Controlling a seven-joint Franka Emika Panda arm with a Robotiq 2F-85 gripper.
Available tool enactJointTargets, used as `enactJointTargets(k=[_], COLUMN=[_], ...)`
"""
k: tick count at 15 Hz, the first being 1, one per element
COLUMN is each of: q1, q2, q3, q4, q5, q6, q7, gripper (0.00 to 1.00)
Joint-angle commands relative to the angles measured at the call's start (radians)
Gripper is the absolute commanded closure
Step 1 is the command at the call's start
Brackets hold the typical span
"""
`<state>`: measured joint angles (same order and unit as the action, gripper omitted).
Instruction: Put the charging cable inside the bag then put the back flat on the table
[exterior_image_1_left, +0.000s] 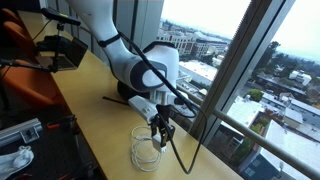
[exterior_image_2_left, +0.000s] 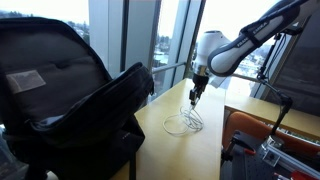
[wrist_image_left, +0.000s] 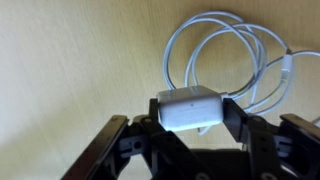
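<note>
Exterior view, high: raised over the table (exterior_image_1_left: 95, 105), looking down along it with the windows (exterior_image_1_left: 250, 60) on the right; claw (exterior_image_1_left: 160, 128) and charging cable (exterior_image_1_left: 147, 150) fairly near, low in frame.
Exterior view, low: just behind the bag (exterior_image_2_left: 70, 90), which fills the near left; faces along the table (exterior_image_2_left: 190, 150) to the far claw (exterior_image_2_left: 196, 92).
Wrist view: very near, looking down on the table (wrist_image_left: 70, 60); claw (wrist_image_left: 190, 112) at the bottom edge.
Shared: claw, charging cable and the tabletop around them.

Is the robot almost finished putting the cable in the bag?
Not yet. Nothing looks done. In hand: the hand grips the small white square power brick of the thin white coiled charging cable, its loops on the tan wooden table. Left: putting it in the large black fabric backpack, then laying that flat.
</note>
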<state>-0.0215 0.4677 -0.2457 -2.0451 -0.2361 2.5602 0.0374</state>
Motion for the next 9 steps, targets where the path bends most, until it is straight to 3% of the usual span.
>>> enactJointTargets(k=[1,9], q1=[0.017,0.018], q2=[-0.150,-0.394], q3=[0.027,0.128], q4=[-0.025,-0.005], q5=[-0.039,-0.011], q6=[-0.069,-0.179], q7=[-0.003,-0.040], gripper=[0.60,0.60])
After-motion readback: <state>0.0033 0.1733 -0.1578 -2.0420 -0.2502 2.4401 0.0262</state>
